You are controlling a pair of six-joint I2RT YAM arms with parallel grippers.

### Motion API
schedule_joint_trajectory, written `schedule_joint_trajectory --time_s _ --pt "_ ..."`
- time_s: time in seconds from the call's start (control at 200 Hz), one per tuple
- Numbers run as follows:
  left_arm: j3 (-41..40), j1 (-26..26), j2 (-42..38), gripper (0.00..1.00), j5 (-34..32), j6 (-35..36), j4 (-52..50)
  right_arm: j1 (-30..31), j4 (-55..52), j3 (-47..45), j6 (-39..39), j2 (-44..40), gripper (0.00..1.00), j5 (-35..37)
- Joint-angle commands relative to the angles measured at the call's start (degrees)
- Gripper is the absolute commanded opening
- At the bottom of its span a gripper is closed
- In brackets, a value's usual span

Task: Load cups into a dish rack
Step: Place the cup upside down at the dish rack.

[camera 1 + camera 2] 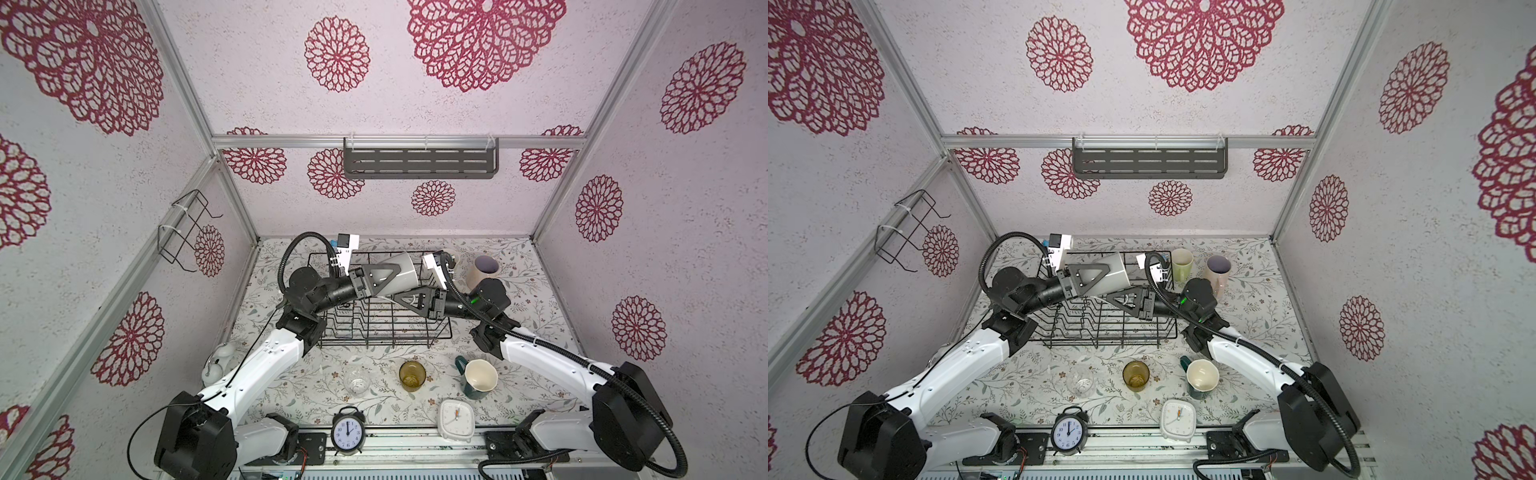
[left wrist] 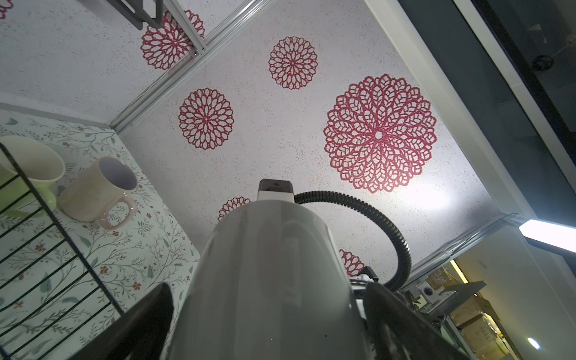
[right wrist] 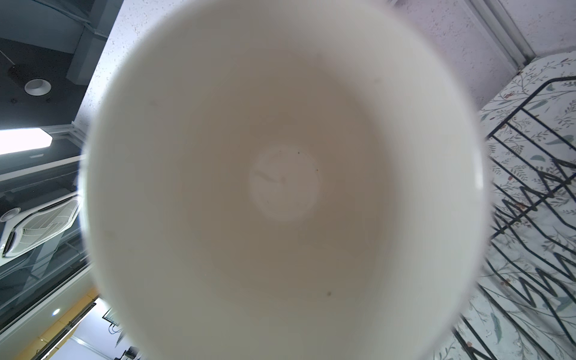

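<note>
Sideways, grey mug (image 1: 405, 269) within left pincer (image 2: 268, 290).

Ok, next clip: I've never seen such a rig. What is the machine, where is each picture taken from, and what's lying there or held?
These are two white-and-black robot arms at the near edge of a flower-patterned table, each ending in a two-finger gripper. Two pictures look down from overhead; the other two come from a camera on each wrist. Over the large black wire dish rack, the right gripper is shut on a grey ceramic mug, its camera looking straight into the mug's mouth; where exactly it grips is hidden. The left gripper stands open around the mug's body. On the table: a clear glass, an amber glass tumbler, a dark teal mug, a yellow-green mug, a pink mug, a round black alarm clock and a square white clock.
</note>
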Motion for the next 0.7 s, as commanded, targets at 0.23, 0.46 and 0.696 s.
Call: schedule_joint_trajectory --time_s 0.23,0.46,0.696 --pt "-1.39 0.15 -0.50 0.95 3.40 -2.86 3.29 0.10 -5.73 6.87 -8.32 -1.19 0.00 -2.18" --pt "-0.86 0.21 -3.10 0.80 2.31 1.97 -3.77 0.02 -5.38 6.30 -6.71 -0.61 0.00 -2.33" --pt "-1.32 0.25 -3.47 0.73 2.60 1.33 -1.10 -0.26 -6.00 6.44 -6.66 -0.32 0.02 -1.61"
